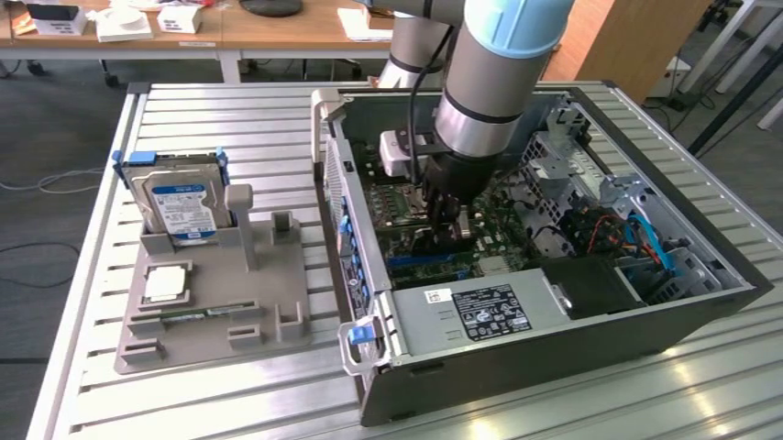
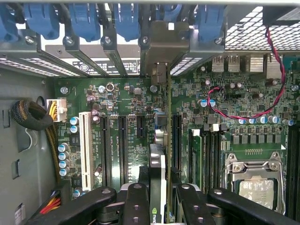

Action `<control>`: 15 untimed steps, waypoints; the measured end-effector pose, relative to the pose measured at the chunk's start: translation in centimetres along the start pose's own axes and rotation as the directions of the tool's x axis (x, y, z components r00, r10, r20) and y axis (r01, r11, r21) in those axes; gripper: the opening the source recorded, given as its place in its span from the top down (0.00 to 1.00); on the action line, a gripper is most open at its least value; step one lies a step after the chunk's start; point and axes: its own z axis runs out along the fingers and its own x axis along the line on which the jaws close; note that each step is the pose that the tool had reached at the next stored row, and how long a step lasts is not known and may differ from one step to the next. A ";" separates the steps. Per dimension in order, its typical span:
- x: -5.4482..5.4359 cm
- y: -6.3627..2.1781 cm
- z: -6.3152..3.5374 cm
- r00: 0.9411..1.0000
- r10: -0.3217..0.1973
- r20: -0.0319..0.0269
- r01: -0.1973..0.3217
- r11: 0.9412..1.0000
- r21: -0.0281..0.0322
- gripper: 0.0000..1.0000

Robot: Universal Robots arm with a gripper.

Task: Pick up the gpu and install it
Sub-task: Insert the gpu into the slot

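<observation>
Gripper (image 2: 159, 190) clenched on gpu (image 2: 158, 161), thin black card seen edge-on above green motherboard (image 2: 126, 136); near end hidden behind black fingers (image 2: 136, 201).

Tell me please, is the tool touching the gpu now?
Touching. In the wrist view, the tool has its fingers pressed against both faces of the gpu, which is seen edge-on above the motherboard, with no gap between them.

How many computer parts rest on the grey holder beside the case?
3: a hard drive upright at the far end, a square chip flat in the middle, a memory stick lying near the front. None seems hidden.
</observation>
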 end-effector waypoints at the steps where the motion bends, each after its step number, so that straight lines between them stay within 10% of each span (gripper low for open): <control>1: 0.0 0.00 0.00 1.000 0.000 0.000 0.000 1.000 0.000 0.73; 15: 0.1 -0.04 0.00 1.000 0.002 -0.008 -0.002 1.000 -0.001 0.73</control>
